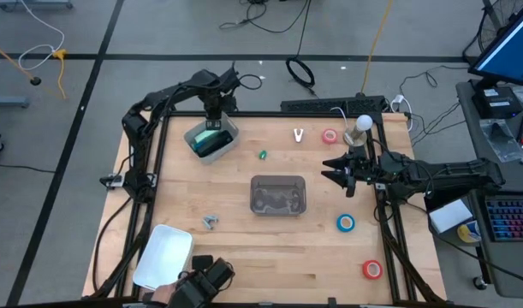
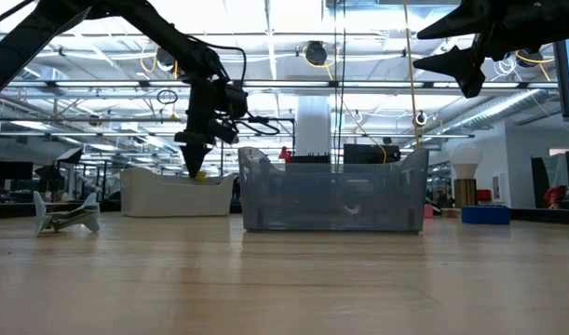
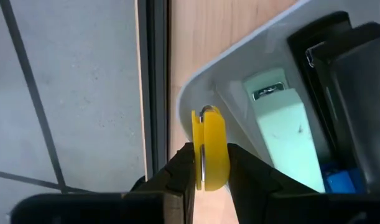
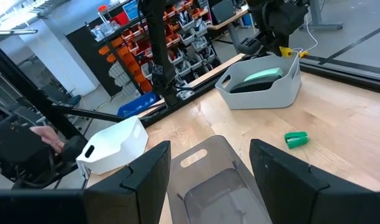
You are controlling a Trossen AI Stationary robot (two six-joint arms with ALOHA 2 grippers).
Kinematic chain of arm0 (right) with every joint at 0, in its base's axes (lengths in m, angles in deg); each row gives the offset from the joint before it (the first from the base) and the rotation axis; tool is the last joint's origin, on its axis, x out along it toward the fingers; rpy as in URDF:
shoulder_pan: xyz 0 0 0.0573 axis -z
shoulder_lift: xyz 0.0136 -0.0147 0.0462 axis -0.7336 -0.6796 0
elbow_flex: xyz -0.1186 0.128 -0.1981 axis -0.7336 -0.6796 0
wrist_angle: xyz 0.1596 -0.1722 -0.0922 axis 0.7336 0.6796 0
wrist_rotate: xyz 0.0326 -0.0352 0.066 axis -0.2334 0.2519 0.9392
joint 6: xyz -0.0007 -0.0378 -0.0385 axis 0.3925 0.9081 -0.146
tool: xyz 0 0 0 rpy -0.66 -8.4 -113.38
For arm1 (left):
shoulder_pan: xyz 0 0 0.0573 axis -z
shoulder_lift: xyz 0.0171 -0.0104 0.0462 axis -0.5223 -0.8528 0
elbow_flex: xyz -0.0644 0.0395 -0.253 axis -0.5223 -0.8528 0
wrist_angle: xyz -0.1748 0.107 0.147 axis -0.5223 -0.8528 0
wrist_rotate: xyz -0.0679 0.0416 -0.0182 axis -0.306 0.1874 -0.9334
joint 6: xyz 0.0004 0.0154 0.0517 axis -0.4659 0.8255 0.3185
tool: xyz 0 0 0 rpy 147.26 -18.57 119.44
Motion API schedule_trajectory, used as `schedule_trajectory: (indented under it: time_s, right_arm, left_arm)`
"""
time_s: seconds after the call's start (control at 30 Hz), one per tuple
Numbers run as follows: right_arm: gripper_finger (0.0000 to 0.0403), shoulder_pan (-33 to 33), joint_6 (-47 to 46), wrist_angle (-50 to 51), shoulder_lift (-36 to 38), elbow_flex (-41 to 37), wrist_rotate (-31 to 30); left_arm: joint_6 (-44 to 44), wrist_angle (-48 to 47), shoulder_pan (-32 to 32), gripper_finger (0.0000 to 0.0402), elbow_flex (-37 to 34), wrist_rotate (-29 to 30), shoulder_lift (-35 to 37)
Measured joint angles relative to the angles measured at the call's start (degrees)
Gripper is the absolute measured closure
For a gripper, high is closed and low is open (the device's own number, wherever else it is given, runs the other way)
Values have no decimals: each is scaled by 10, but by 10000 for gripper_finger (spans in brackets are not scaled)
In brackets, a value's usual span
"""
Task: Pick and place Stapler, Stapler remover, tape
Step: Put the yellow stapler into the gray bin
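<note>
The left gripper (image 3: 205, 177) is closed on a yellow stapler remover (image 3: 209, 149), held over the rim of the light grey bin (image 1: 231, 137), where the stapler (image 3: 286, 134) already lies. The remover should be carried inward past the rim before release. The right gripper (image 1: 338, 174) hangs open beside the grey bin (image 1: 278, 181).

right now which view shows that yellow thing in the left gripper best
The left wrist view: the yellow piece sits close up, pinched between the left gripper fingers over the light grey bin's rim. The low view shows only a yellow speck at the fingertips; in the high and right wrist views it is too small to tell.
</note>
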Motion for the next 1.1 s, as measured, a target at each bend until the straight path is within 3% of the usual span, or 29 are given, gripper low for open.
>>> schedule_trajectory:
  time_s: [0.47, 0.63, 0.77, 1.1]
  right_arm:
    - [191, 0, -21, 0, 0, 0, -1]
    - [191, 0, -6, 0, 0, 0, -3]
    - [190, 0, 3, 0, 0, 0, -13]
    - [190, 0, -5, 0, 0, 0, -13]
  left_arm:
    - [-42, -18, 30, 331, 2, 5, 43]
    - [-38, -28, 33, 330, 2, -48, 52]
    - [-23, -29, 42, 330, 2, -71, 34]
    - [-14, 10, 36, 330, 3, -60, -12]
